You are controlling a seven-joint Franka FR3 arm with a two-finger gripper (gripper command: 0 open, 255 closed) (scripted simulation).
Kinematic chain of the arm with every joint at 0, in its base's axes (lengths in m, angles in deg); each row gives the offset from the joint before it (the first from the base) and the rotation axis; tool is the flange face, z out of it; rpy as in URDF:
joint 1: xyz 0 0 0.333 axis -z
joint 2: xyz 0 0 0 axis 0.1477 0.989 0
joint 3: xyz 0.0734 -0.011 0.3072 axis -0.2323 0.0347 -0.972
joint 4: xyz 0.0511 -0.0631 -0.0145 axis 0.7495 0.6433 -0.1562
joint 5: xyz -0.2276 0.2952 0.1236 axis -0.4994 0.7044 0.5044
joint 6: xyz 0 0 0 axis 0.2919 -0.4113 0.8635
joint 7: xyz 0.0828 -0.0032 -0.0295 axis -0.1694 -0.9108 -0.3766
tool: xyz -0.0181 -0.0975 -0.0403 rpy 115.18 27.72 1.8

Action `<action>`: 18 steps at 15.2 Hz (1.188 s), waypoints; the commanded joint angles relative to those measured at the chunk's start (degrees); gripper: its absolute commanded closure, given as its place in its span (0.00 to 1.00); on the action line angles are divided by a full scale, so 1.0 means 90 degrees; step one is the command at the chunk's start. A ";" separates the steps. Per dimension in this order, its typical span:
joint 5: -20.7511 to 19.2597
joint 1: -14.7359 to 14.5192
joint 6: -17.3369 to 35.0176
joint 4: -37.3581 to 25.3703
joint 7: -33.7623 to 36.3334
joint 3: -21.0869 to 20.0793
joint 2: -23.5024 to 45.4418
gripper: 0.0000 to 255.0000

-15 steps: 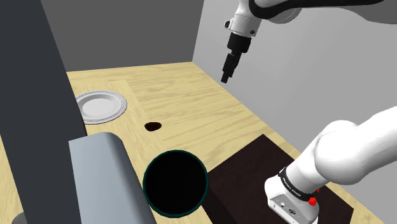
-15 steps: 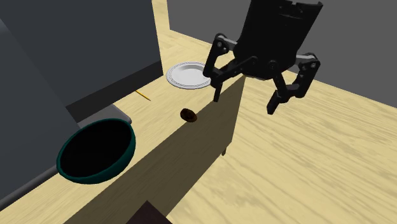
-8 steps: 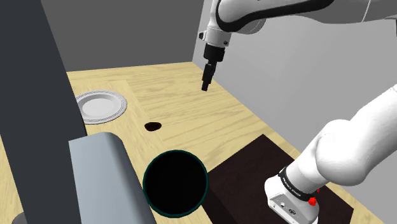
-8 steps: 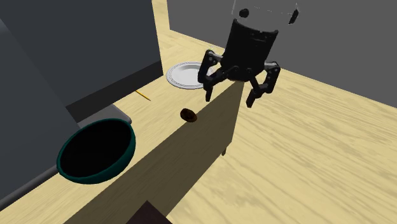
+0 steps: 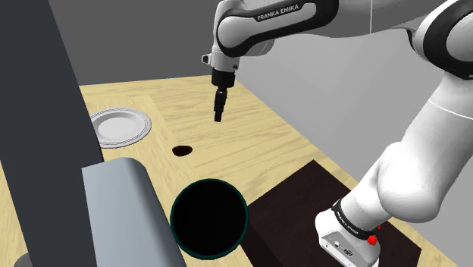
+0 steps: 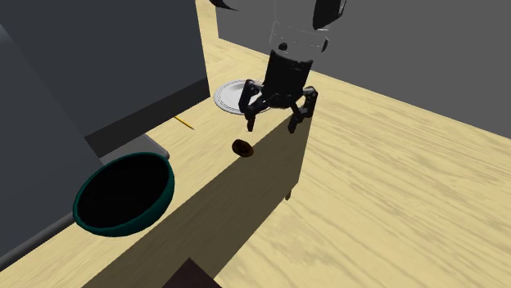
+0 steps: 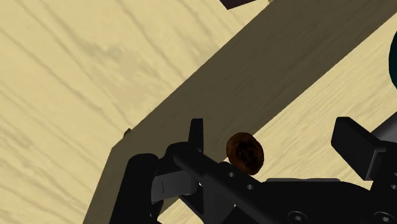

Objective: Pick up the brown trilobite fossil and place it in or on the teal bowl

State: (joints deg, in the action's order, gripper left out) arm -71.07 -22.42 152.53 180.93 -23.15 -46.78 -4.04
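The brown trilobite fossil [image 5: 181, 151] [image 6: 242, 148] lies on the light wooden table [image 5: 242, 144], between a white plate and the teal bowl [image 5: 172, 220] [image 6: 152, 211]. The bowl stands upright with a dark inside. My black gripper [image 5: 219, 115] [image 6: 272, 125] hangs open and empty above the table, higher than the fossil and a little to the shoulder view's right of it. In the wrist view the fossil [image 7: 245, 153] lies below the gripper [image 7: 273, 137], nearer to one fingertip [image 7: 196, 130], and nothing touches it.
A white plate [image 5: 119, 125] [image 6: 235, 96] sits at the far side of the table. A grey rounded block [image 5: 125, 205] and a tall dark panel [image 5: 38, 106] stand beside the bowl. A thin yellow stick [image 6: 184, 123] lies near the grey wall. The dark stand [image 5: 303, 205] is at the lower right.
The gripper has swung towards the shoulder view's left and come down, closing in on the fossil. It has stayed open. Fossil, bowl and plate have not moved.
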 commanded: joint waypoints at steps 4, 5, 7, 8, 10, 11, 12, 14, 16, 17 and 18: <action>-0.0102 -0.0236 0.0089 -0.0859 -0.0335 -0.0229 0.1127 0.00; -0.0131 -0.0288 0.0086 -0.1046 -0.0393 -0.0273 0.1346 0.00; -0.0199 -0.0398 0.0065 -0.1434 -0.0504 -0.0359 0.1785 0.00; -0.0236 -0.0457 0.0047 -0.1636 -0.0558 -0.0401 0.2004 0.00; -0.0316 -0.0582 -0.0004 -0.2056 -0.0664 -0.0480 0.2444 0.00; -0.0345 -0.0629 -0.0026 -0.2210 -0.0701 -0.0506 0.2600 0.00; -0.0344 -0.0636 0.0052 -0.2149 -0.0703 -0.0506 0.2617 0.00; -0.0342 -0.0649 0.0207 -0.2034 -0.0705 -0.0508 0.2655 0.00; -0.0340 -0.0662 0.0360 -0.1925 -0.0707 -0.0510 0.2699 0.00; -0.0340 -0.0669 0.0436 -0.1873 -0.0707 -0.0511 0.2722 0.00; -0.0339 -0.0675 0.0512 -0.1823 -0.0708 -0.0512 0.2747 0.00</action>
State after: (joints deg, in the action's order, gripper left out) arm -74.12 -28.40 156.46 164.12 -29.56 -51.37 20.46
